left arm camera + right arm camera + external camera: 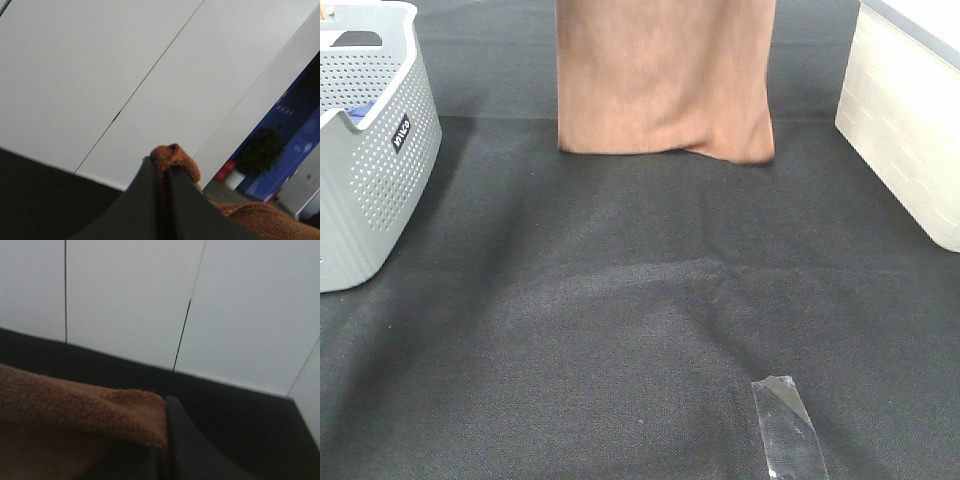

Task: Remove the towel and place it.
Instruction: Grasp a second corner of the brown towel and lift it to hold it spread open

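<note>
Black counter (pixel 620 330) fills the foreground. At twelve o'clock the brown towel (pixel 665 80) hangs spread like a curtain, clear of the grey basket (pixel 370 160) at ten, probably so it can be laid down flat. A clear tape strip (pixel 788 430) lies at five. Both arms seem raised above frame; the left pincer (pixel 161 167) and right pincer (pixel 165 435) each clamp a top corner.
</note>
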Robot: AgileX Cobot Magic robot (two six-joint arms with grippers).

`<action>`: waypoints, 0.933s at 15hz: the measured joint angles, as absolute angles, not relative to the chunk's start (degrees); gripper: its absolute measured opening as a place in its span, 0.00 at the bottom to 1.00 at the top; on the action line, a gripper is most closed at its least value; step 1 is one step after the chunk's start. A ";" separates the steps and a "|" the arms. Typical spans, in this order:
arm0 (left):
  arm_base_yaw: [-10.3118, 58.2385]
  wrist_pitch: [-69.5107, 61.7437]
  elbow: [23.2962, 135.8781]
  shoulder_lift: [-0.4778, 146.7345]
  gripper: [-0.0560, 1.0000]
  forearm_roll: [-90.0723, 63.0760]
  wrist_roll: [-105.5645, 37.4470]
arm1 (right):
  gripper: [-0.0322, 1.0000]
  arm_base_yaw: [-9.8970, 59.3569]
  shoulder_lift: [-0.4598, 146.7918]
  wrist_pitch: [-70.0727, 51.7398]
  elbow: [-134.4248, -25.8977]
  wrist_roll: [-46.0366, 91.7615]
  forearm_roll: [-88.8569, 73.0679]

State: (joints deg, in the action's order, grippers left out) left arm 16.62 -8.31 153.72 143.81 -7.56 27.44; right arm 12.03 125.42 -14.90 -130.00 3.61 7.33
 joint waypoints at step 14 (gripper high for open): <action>20.68 -69.44 153.72 131.04 0.06 -10.26 6.65 | 0.04 12.03 107.66 -69.39 -122.90 6.19 -4.47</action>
State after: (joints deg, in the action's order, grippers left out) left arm 20.68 -69.44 153.72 131.04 -10.26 6.65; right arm 12.03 107.66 -69.39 -122.90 6.19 -4.47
